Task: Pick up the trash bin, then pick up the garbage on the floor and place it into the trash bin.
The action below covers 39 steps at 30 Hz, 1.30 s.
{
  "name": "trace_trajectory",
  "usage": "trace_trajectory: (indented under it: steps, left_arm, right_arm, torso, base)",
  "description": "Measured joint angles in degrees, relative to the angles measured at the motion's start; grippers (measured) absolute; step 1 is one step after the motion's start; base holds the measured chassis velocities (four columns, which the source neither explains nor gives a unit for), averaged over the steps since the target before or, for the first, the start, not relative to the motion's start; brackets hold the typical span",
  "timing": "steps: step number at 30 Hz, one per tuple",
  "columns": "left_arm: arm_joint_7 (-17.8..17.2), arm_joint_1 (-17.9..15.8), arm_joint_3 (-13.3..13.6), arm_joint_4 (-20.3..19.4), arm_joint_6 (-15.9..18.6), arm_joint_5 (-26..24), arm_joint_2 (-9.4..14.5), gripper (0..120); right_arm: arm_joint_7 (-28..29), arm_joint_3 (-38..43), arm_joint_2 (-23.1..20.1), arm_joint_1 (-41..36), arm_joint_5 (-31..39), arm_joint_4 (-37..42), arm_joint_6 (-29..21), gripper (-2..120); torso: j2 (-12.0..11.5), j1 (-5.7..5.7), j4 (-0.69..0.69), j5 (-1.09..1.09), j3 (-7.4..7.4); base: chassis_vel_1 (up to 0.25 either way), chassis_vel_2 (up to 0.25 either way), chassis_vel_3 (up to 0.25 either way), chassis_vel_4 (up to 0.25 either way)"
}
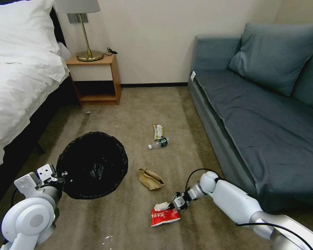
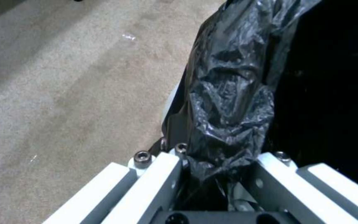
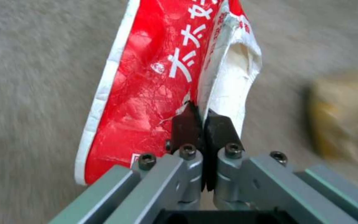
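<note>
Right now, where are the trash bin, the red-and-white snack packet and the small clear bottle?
trash bin [image 1: 92, 165]: head view, on the black liner inside its mouth.
red-and-white snack packet [image 1: 165, 217]: head view, on its red printed face.
small clear bottle [image 1: 159, 143]: head view, on its body beside the green label.

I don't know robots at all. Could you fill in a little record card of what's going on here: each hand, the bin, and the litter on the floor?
Left hand: shut on the trash bin, pinching its black liner at the rim.
Right hand: shut on the red-and-white snack packet, gripping its torn edge.
Tan paper bag: lying on the carpet, between bin and packet.
Small bottle: on its side on the carpet, farther off.
Yellow-brown wrapper: just beyond the bottle.
Surroundings: bed at left, blue sofa at right, nightstand with lamp by the wall.
</note>
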Motion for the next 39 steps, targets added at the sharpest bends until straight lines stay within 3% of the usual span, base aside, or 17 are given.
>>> trace_trajectory:
  steps: [3,5,10,13,14,17,22,24,25,29,31,39]
  left_arm:
    - [0.0,0.0,0.07,0.0,-0.01,-0.01,-0.01,1]
    - [-0.01,0.08,0.14,-0.09,-0.01,-0.01,-0.02,1]
    - [0.02,0.02,0.14,-0.11,-0.01,-0.08,0.18,1]
    - [0.21,-0.28,0.18,0.18,-0.02,-0.12,0.37,1]
    - [0.21,-0.28,0.18,0.18,-0.02,-0.12,0.37,1]
    - [0.41,-0.59,0.57,0.28,-0.02,-0.15,0.44,1]
    - [0.47,-1.01,1.18,0.29,-0.02,-0.2,0.45,1]
    - [0.48,-1.14,1.33,0.28,-0.02,-0.2,0.45,1]
    - [0.51,-1.44,1.8,0.24,-0.05,-0.24,0.37,1]
    - [0.49,-1.72,2.43,0.23,-0.06,-0.19,0.25,1]
    - [0.42,-1.87,2.95,0.03,-0.06,-0.18,0.14,1]
    - [0.02,-2.28,3.78,-0.19,-0.01,-0.12,-0.17,1]
  right_arm:
    - [-0.34,1.02,-1.29,0.21,1.49,0.83,-0.16,0]
    - [-0.86,4.06,-5.62,0.29,6.42,4.25,-0.91,0]
    - [-0.86,10.92,-10.23,-0.23,14.71,9.15,-2.85,0]
    - [2.11,16.3,-14.47,-0.99,26.77,14.13,-7.05,0]
    - [2.11,16.3,-14.47,-0.99,26.77,14.13,-7.05,0]
    - [5.67,19.12,-18.06,-1.84,39.98,21.52,-11.83,0]
    - [9.98,21.52,-21.09,-1.63,50.01,33.37,-17.31,0]
    - [11.78,21.52,-21.51,-0.94,52.85,37.07,-19.22,0]
    - [15.08,20.07,-21.3,1.2,57.86,45.11,-22.99,0]
    - [17.22,17.45,-19.91,2.9,59.28,51.62,-25.85,0]
    - [18.77,13.21,-17.12,4.69,57.84,55.87,-27.76,0]
    - [20.08,1.46,-9.71,10.38,53.21,53.11,-29.04,0]
  torso:
    - [0.0,0.0,0.0,0.0,0.0]
    - [0.0,0.0,0.0,-0.01,0.0]
    - [0.0,0.0,-0.02,0.0,0.0]
    - [0.0,0.0,0.0,0.01,0.0]
    - [0.0,0.0,0.0,0.01,0.0]
    - [0.0,0.0,-0.01,0.0,0.0]
    - [0.0,0.0,-0.01,-0.01,0.0]
    - [0.0,0.0,-0.01,-0.01,0.0]
    - [0.0,0.0,0.0,-0.03,-0.01]
    - [0.0,0.0,0.02,-0.03,0.0]
    - [0.0,0.0,0.01,-0.04,-0.01]
    - [0.0,0.0,0.0,-0.03,0.0]
  base:
    - [0.0,0.0,0.0,0.0]
    - [0.0,0.0,0.0,0.0]
    - [0.0,0.0,0.0,0.0]
    - [0.0,0.0,0.0,0.0]
    - [0.0,0.0,0.0,0.0]
    - [0.0,0.0,0.0,0.0]
    - [0.0,0.0,0.0,0.0]
    - [0.0,0.0,0.0,0.0]
    - [0.0,0.0,0.0,0.0]
    - [0.0,0.0,0.0,0.0]
    - [0.0,0.0,0.0,0.0]
    - [0.0,0.0,0.0,0.0]
